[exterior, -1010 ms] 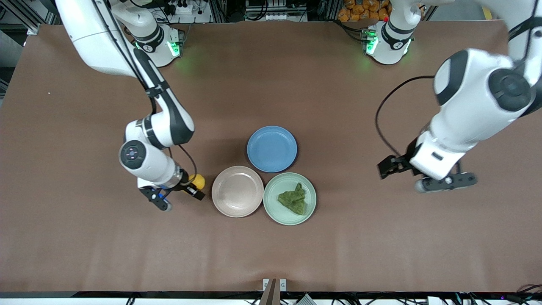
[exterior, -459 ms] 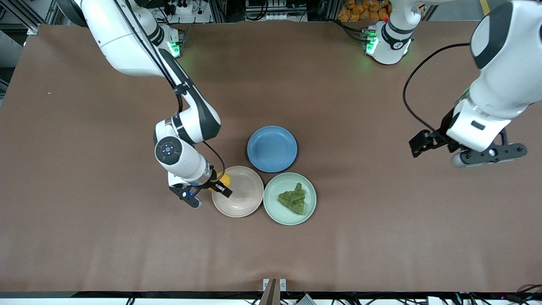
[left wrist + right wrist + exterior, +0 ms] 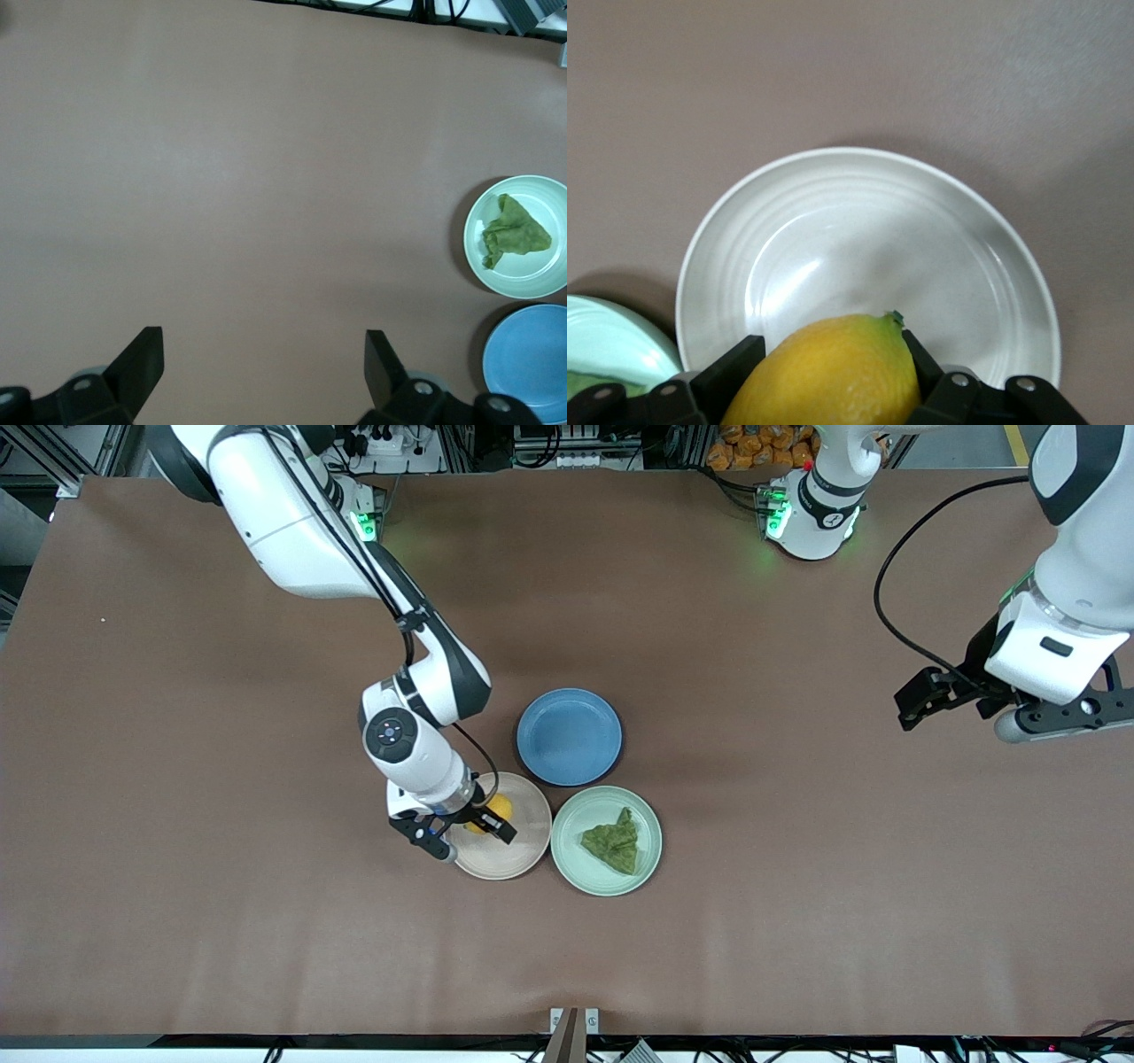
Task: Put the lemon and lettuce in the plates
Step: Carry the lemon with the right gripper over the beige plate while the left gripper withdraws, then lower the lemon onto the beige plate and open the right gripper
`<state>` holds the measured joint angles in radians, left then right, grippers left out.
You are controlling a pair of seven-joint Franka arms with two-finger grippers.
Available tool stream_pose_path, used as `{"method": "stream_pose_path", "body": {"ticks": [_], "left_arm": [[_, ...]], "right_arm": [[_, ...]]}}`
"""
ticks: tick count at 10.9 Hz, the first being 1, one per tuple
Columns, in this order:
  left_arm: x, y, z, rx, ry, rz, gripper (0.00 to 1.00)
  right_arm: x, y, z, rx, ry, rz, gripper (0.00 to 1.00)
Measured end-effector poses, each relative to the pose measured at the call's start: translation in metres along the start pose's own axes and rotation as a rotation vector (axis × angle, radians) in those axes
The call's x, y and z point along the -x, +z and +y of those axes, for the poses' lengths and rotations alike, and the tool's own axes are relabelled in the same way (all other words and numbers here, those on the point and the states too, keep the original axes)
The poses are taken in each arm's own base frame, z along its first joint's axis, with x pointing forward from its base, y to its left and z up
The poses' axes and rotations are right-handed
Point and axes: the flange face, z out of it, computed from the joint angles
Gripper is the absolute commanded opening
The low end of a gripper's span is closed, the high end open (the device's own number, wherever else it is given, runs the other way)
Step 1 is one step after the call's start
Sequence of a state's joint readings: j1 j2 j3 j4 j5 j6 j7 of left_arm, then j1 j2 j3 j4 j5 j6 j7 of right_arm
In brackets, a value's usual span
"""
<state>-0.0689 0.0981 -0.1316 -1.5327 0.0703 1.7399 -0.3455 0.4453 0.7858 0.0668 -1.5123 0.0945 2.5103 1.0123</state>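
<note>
My right gripper (image 3: 468,831) is shut on the yellow lemon (image 3: 498,810) and holds it over the beige-pink plate (image 3: 524,854). In the right wrist view the lemon (image 3: 828,372) sits between the two black fingers, with the pale plate (image 3: 868,230) below it. The dark green lettuce (image 3: 614,843) lies in the mint green plate (image 3: 576,868), beside the beige-pink plate toward the left arm's end. My left gripper (image 3: 1010,708) hangs open and holds nothing, over bare table at the left arm's end. The left wrist view shows the lettuce (image 3: 512,230) in its plate (image 3: 540,282).
A blue plate (image 3: 569,736) holds nothing and sits close to both other plates, farther from the front camera than they are. The brown table (image 3: 797,886) is bare toward the front edge and at both ends. A small metal bracket (image 3: 573,1020) sits at the front edge.
My right gripper carried the lemon from beside the beige-pink plate to a spot over it. The left arm drew back and upward toward its own end of the table.
</note>
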Motion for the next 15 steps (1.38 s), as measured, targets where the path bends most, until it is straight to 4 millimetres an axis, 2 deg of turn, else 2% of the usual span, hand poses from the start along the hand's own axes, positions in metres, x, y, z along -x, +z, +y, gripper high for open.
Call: {"method": "stream_pose_path", "body": {"ticks": [1,2,5,7,10,15], "left_arm": [[0.005,0.000,-0.005,-0.005,0.001,-0.004,1.00],[0.010,-0.001,-0.010,-0.009,0.000,-0.007,1.00],[0.028,-0.008,-0.014,-0.011,0.001,0.018,1.00],[0.035,-0.004,-0.022,0.006,-0.016,0.037,1.00],[0.031,-0.008,-0.033,0.011,-0.035,0.059,1.00],[0.028,-0.024,-0.034,0.019,-0.039,0.087,1.00]], "right_arm": [[0.002,0.008,0.001,0.001,0.000,-0.001,0.50],[0.002,0.012,0.002,0.004,0.000,-0.002,0.56],[-0.003,0.012,0.003,0.006,-0.008,0.008,0.83],[-0.009,0.011,0.006,0.019,-0.066,0.028,1.00],[-0.010,0.010,0.005,0.026,-0.101,0.043,1.00],[-0.013,0.004,0.000,0.038,-0.126,0.059,1.00]]}}
